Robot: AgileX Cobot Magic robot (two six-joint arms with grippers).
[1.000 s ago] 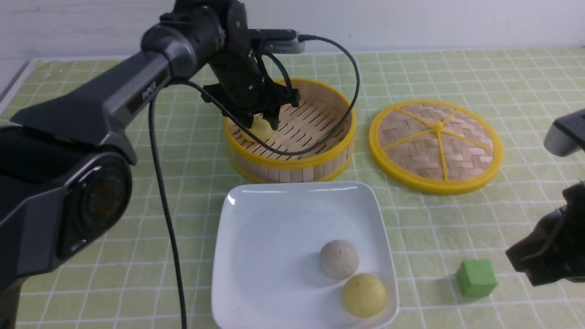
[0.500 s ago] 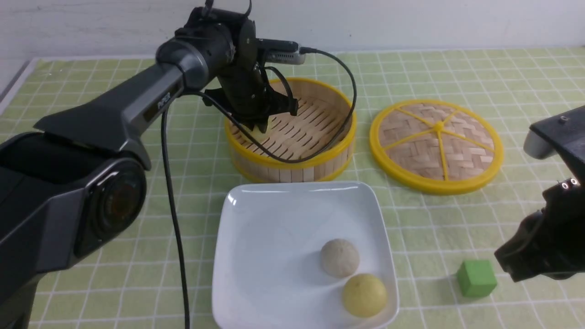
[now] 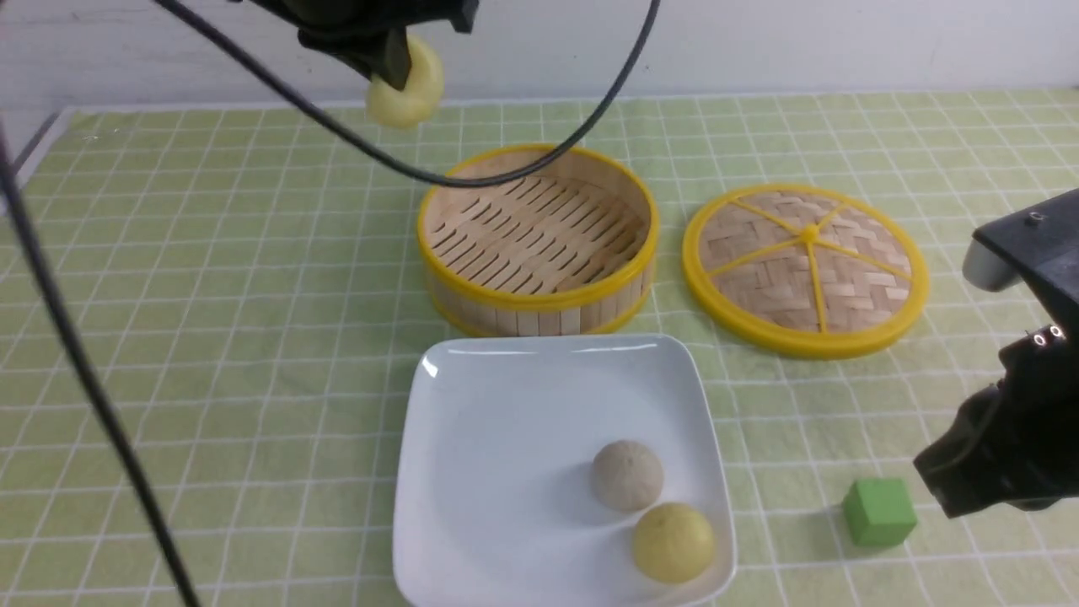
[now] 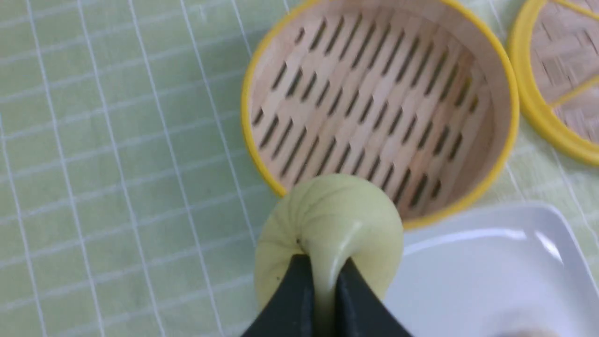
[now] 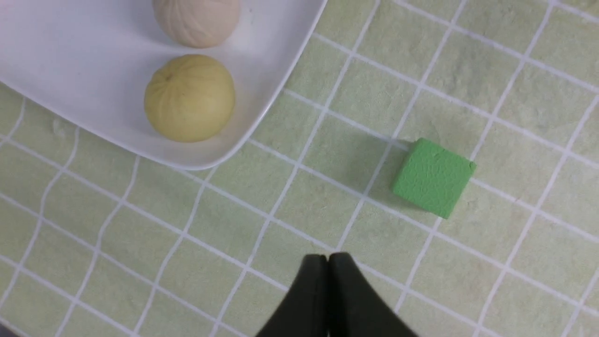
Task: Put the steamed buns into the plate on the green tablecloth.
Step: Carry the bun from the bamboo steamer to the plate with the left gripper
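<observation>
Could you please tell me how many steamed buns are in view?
3: an off-white bun and a yellow bun on the plate, a third bun in the left claw.

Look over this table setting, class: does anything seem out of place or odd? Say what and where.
The green cube lying on the tablecloth right of the plate is no food or tableware. The pale yellow bun in the left gripper looks pinched in.

No writing, label, brand mark, number or sign can be read in any of the three views.
</observation>
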